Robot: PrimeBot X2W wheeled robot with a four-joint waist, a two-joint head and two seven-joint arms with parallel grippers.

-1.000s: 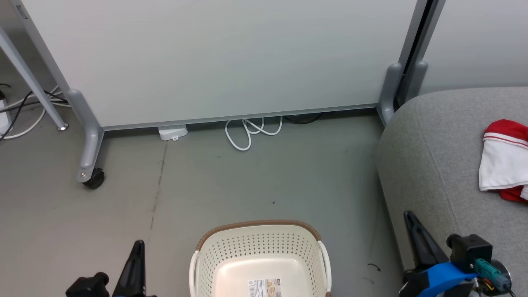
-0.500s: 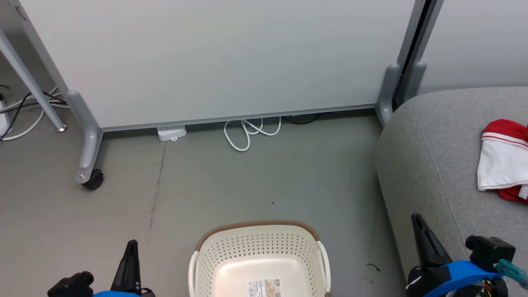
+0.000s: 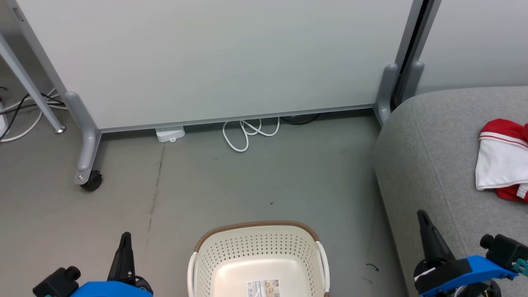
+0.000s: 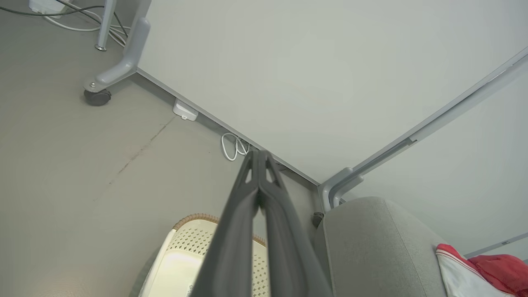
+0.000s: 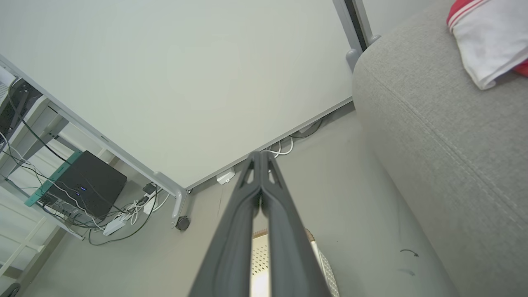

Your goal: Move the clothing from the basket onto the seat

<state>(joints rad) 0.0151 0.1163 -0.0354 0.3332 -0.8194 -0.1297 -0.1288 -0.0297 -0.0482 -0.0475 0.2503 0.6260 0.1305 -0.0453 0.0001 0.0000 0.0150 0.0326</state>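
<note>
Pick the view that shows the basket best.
Head view: the basket sits bottom centre, with rim, perforated walls and labelled bottom visible, near edge cut off. Left wrist view shows one part behind the left gripper; right wrist view, a sliver.

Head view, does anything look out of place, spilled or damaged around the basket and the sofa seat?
Nothing spilled or damaged. The basket stands upright, no garment in the part that shows. The clothing lies rumpled on the seat, not folded. A white cable lies looped loose on the floor by the partition.
</note>
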